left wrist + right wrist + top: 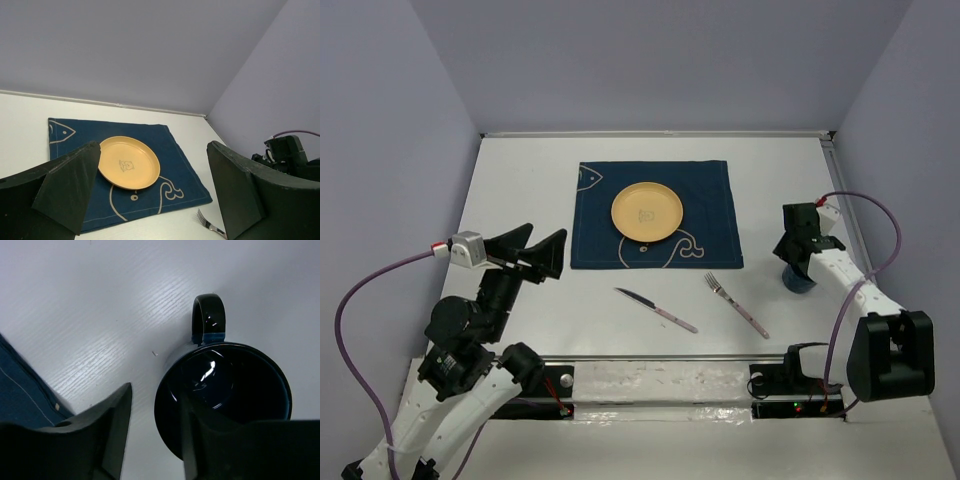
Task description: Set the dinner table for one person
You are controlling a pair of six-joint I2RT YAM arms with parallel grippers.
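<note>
Right claw (155, 392): half open, not clenched. Its jaws straddle the near-left wall of the mug (225, 385), one finger (112, 425) outside with a strip of bare desk between it and the wall, the other over the rim on the inner side; whether that one touches the glaze I cannot tell.

Mug: dark blue, upright, handle pointing away from the claw. The inside shows only dark glaze and highlights. It stands on the desk (520, 180) right of the mat (705, 190), near the right wall (910, 130).

Left claw (548, 234): fully released, grasping nothing, raised over the desk's left side and aimed at the mat.

Plate (647, 211): yellow, lying on the dark blue whale mat at its centre; only a small printed figure shows on it.

Desk: white, spanning the whole scene between lavender walls; the mat sits mid-desk towards the far edge.

Knife (656, 310) and fork (737, 305): both lie aslant on bare desk just in front of the mat, apart from each other. Open desk surrounds the mat on the left, far and right sides.
</note>
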